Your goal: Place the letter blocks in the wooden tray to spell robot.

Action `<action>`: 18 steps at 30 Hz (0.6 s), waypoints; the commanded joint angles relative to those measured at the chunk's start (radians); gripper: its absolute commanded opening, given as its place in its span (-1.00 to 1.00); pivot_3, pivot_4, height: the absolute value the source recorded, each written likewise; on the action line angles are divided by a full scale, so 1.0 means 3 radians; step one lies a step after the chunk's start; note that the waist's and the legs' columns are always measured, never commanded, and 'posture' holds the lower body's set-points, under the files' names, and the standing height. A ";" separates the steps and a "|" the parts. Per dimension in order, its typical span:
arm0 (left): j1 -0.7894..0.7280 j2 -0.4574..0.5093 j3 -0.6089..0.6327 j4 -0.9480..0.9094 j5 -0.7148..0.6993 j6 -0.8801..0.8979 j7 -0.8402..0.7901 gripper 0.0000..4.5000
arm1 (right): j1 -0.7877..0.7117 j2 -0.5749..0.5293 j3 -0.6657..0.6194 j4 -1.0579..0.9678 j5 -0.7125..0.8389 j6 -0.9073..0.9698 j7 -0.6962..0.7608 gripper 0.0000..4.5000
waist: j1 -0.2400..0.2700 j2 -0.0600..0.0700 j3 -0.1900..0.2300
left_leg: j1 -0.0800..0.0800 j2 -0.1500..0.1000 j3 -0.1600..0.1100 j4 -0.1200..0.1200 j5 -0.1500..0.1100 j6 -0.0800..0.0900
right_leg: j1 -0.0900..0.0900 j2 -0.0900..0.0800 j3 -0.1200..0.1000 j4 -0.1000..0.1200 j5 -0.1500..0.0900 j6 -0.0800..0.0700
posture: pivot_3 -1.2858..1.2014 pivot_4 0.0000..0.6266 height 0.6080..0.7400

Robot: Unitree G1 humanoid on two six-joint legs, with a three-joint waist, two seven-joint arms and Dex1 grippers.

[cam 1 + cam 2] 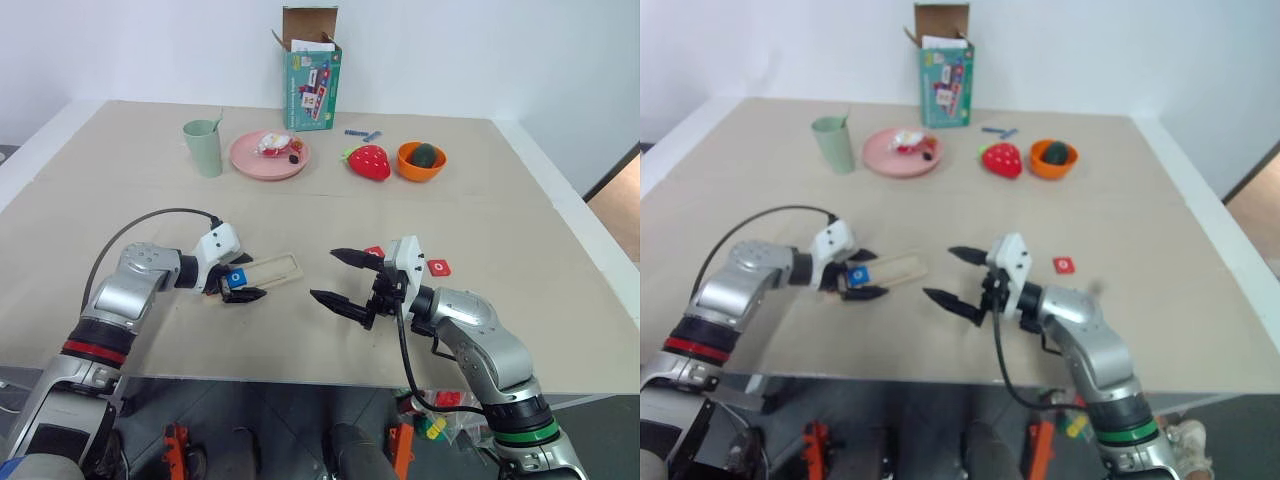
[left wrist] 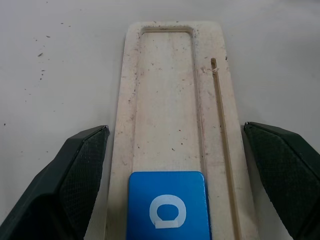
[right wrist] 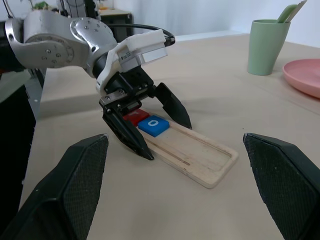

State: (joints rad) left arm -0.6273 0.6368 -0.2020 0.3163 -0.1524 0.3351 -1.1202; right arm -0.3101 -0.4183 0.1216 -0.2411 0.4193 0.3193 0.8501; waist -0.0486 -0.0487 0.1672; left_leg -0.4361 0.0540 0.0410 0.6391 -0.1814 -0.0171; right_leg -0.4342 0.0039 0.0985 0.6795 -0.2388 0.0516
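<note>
Nearest me, my right gripper (image 1: 335,277) hangs above the table, fingers spread wide and pinching nothing. My left gripper (image 1: 243,281) is also spread, its fingers standing either side of the tray's (image 3: 210,162) near end without gripping it.

In the tray lie a red block (image 3: 135,117) at the end and a blue o block (image 2: 167,206) right after it; the rest of the recess is bare wood. So I judge the spelling is two letters in, with b due next.

Two more red blocks (image 1: 439,267) lie on the table by my right arm, one partly hidden behind the gripper. I cannot read their letters, so the next move calls for finding the b and pinching it.

Farther off, the plate (image 1: 268,160) holds small bits, the bowl (image 1: 421,161) a dark green thing, the cup (image 1: 203,146) a utensil.
</note>
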 commanded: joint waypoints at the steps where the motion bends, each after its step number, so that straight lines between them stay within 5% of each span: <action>1: 0.0021 -0.0003 0.0015 0.0114 0.0035 0.0063 -0.0006 0.76 | -0.0006 -0.0014 -0.0033 -0.0028 -0.0022 -0.0091 0.0018 1.00 | 0.0000 0.0000 0.0000 | 0.0001 0.0001 0.0000 0.0000 0.0000 0.0000 | 0.0000 0.0001 0.0000 0.0002 0.0000 -0.0001 | 0.03 -0.52 1.00; 4: 0.0027 -0.0034 0.0025 0.0158 0.0041 0.0054 0.0036 0.42 | 0.0006 -0.0020 -0.0035 -0.0031 -0.0038 -0.0100 0.0009 1.00 | 0.0000 0.0001 -0.0001 | 0.0004 0.0007 0.0000 0.0000 0.0001 0.0001 | 0.0000 0.0008 0.0001 0.0003 0.0001 -0.0006 | 0.03 -0.52 1.00; 18: -0.0176 -0.0129 -0.0286 -0.0252 0.0196 -0.0031 -0.0203 0.42 | -0.0005 -0.0080 -0.0219 -0.0076 -0.0011 -0.0045 -0.0107 1.00 | 0.0007 0.0001 -0.0001 | 0.0023 0.0012 0.0000 0.0000 0.0001 0.0000 | 0.0026 0.0012 0.0001 0.0003 -0.0012 -0.0027 | 0.03 -0.52 1.00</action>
State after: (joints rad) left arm -0.6491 0.6068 -0.2469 0.2894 -0.1133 0.3266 -1.1494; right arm -0.2936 -0.4315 0.0968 -0.2344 0.3984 0.3091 0.8229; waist -0.0464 -0.0483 0.1669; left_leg -0.4297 0.0573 0.0408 0.6390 -0.1812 -0.0171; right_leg -0.4265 0.0075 0.0988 0.6802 -0.2427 0.0434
